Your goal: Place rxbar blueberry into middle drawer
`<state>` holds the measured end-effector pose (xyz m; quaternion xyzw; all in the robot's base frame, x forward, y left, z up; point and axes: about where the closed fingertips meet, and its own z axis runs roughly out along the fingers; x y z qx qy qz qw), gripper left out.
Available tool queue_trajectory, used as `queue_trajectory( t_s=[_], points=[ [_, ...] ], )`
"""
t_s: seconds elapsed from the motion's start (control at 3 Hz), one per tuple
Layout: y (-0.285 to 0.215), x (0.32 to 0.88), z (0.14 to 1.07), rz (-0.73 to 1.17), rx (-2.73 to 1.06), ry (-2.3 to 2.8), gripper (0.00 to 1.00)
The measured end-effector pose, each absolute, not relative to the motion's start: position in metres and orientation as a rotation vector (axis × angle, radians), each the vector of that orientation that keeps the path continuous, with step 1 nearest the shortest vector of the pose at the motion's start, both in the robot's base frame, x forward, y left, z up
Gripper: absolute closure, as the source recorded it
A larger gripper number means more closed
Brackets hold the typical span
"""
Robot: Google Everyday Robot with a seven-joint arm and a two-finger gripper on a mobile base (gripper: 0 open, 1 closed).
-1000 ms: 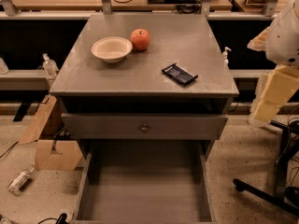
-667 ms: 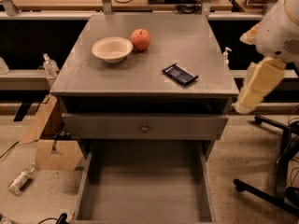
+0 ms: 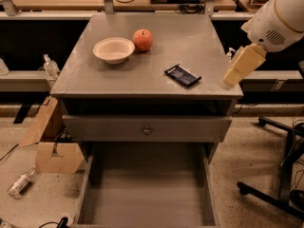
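The gripper (image 3: 243,65) is seen at three o'clock of the rxbar blueberry (image 3: 183,75), its grip open and empty; the middle drawer (image 3: 147,198) is seen open at six.

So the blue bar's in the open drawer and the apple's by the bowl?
No: camera view shows the rxbar blueberry on the cabinet top, not in the middle drawer; the gripper hovers at the top's right edge. Apple beside bowl is right.

The worktop (image 3: 142,80) looks matt grey, the rxbar blueberry (image 3: 182,75) wrapper glossy, the middle drawer (image 3: 147,198) dull; at the frame's right, the claw (image 3: 232,76) looks smooth cream plastic.
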<state>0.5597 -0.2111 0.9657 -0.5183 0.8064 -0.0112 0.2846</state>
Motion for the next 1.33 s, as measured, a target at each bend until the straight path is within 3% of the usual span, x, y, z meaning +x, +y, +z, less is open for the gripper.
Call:
queue_trajectory(
  t_s=[0.67, 1.33],
  points=[
    [-0.217, 0.589, 0.959, 0.006, -1.264, 2.207, 0.00],
    [-0.173, 0.633, 0.909, 0.160, -1.267, 2.193, 0.00]
  ],
)
